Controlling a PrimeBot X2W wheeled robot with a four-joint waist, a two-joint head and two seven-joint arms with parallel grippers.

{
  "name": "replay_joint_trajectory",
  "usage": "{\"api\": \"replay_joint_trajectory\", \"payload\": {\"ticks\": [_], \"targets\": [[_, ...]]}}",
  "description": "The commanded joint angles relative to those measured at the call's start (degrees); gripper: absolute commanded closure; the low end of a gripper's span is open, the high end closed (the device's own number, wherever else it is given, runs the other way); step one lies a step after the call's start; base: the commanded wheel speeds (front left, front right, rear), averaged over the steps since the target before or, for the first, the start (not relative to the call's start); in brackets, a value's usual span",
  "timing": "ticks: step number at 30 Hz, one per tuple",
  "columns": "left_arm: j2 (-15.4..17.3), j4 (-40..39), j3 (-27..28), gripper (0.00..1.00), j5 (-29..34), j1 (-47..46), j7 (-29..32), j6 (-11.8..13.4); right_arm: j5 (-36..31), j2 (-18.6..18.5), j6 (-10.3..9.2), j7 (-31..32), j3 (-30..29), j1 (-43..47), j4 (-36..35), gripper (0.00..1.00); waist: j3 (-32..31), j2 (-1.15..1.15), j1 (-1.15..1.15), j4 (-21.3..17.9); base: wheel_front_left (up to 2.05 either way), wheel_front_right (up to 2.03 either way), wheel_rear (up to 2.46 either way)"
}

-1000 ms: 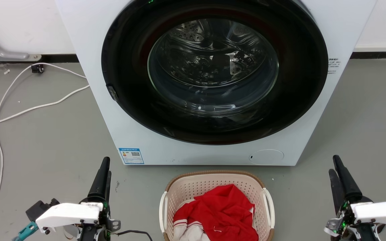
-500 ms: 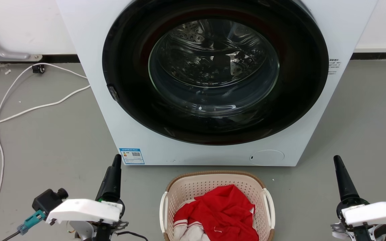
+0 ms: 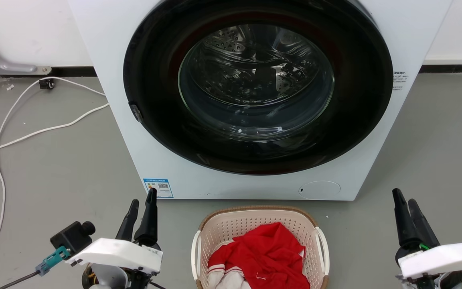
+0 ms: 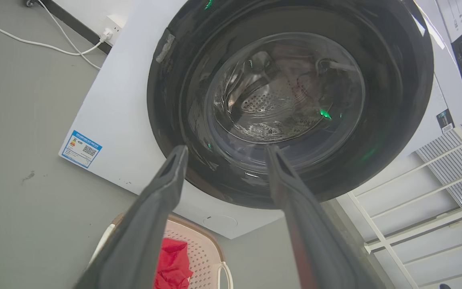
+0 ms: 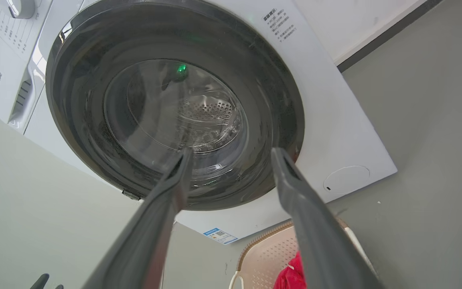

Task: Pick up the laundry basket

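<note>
The laundry basket (image 3: 235, 226) stands on the grey floor (image 3: 54, 172) directly in front of the washer (image 3: 94, 40), near its lower front panel and between the two arms. It holds a red garment (image 3: 267, 253) with white trim.

Left gripper (image 3: 142, 196): positioned to the basket's left, apart from the white side handle (image 3: 194, 251). Its fingers are spread with nothing between them.

Right gripper (image 3: 403, 196): positioned well to the basket's right. Its fingers are likewise spread and empty.

Both sets of fingers point towards the washer's dark round door (image 3: 155, 100). A white cable (image 3: 46, 129) lies on the floor left of the washer.
</note>
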Motion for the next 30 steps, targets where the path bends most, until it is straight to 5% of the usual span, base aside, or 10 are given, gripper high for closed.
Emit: {"api": "replay_joint_trajectory", "payload": {"ticks": [1, 30], "targets": [[0.2, -0.6, -0.4, 0.00, 2.9, -0.4, -0.8, 0.4, -3.2, 0.0, 0.06, 0.1, 0.3, 0.1, -1.5, 0.00, 0.0, 0.00, 0.00, 0.0, 0.00, 0.00, 0.00], [0.6, 1.0, -3.7, 0.00, 22.7, -0.2, -5.3, 3.6, -24.1, 0.0, 0.09, 0.2, 1.2, 2.6, -6.2, 0.00, -0.2, 0.00, 0.00, 0.2, 0.00, 0.00, 0.00]]}}
